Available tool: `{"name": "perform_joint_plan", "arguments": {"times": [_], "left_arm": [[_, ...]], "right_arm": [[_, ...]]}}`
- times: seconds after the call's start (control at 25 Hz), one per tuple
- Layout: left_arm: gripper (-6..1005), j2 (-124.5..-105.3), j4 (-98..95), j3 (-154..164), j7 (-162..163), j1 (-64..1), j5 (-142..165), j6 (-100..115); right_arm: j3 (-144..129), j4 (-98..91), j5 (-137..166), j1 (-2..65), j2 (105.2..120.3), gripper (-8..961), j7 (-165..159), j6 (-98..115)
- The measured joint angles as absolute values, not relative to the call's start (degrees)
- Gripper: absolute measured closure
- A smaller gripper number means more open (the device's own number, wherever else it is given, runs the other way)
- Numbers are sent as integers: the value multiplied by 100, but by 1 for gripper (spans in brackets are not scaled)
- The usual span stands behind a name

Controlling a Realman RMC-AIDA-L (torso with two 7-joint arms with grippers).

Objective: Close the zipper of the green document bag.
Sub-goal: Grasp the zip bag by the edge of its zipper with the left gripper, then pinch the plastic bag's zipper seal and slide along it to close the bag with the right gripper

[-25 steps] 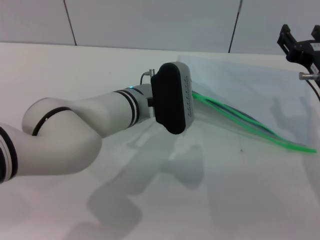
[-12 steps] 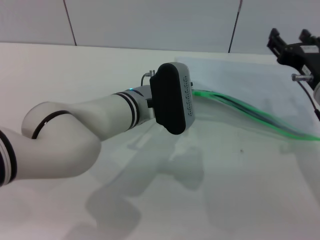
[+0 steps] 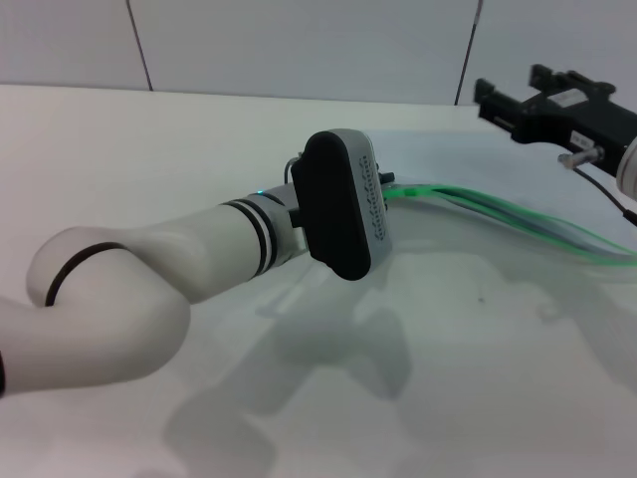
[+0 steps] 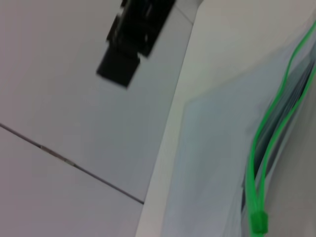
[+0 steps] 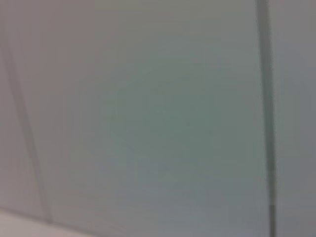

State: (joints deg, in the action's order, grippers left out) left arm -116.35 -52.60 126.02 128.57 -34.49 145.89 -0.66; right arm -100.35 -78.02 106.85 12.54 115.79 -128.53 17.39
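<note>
The green document bag point(image 3: 518, 164) is a pale translucent pouch lying flat on the white table at the right. Its zipper point(image 3: 498, 214) runs as bright green strips from the left wrist out to the right edge. In the left wrist view the two zipper strips point(image 4: 269, 133) gape apart, and the small green slider tab point(image 4: 257, 222) sits at their near end. My left gripper point(image 3: 343, 204) shows only its black housing, right at the zipper's near end. My right gripper point(image 3: 508, 95) hovers open above the bag's far side, holding nothing, and shows as a dark shape point(image 4: 136, 37).
The white table point(image 3: 199, 129) stretches left and toward me. A panelled wall point(image 3: 299, 40) stands behind it. My left arm point(image 3: 149, 279) crosses the near left of the table. The right wrist view shows only blurred wall.
My right gripper has swung in from the right edge and now points left over the bag. The green zipper strips have shifted up in the picture and still gape apart. My left wrist has shifted slightly.
</note>
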Motion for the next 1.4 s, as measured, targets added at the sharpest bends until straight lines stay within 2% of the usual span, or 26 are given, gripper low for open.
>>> {"name": "perform_joint_plan", "arguments": {"times": [0.24,0.52,0.92,1.4], "left_arm": [[944,-11628,-5779,12504,12845,-3107,14621,236],[944,-11585,-6239,12401,12828,-2834,14648,422],[943,-11579,-6828,12225,12812,-2638,14660,888],[944,-11572,-7047,12225,12779,-2568,14660,1077]], "right_arm": [[-9310,-7892,9350,1260,11595,311,-10976,3570],[-8638,-7155,8411,1469,11594,314,-9194,5206],[-8977,-6612,8570,1630,11643,352,-7194,4956],[-8975,-5861,8061,1933,11641,414,-6278,4711]]}}
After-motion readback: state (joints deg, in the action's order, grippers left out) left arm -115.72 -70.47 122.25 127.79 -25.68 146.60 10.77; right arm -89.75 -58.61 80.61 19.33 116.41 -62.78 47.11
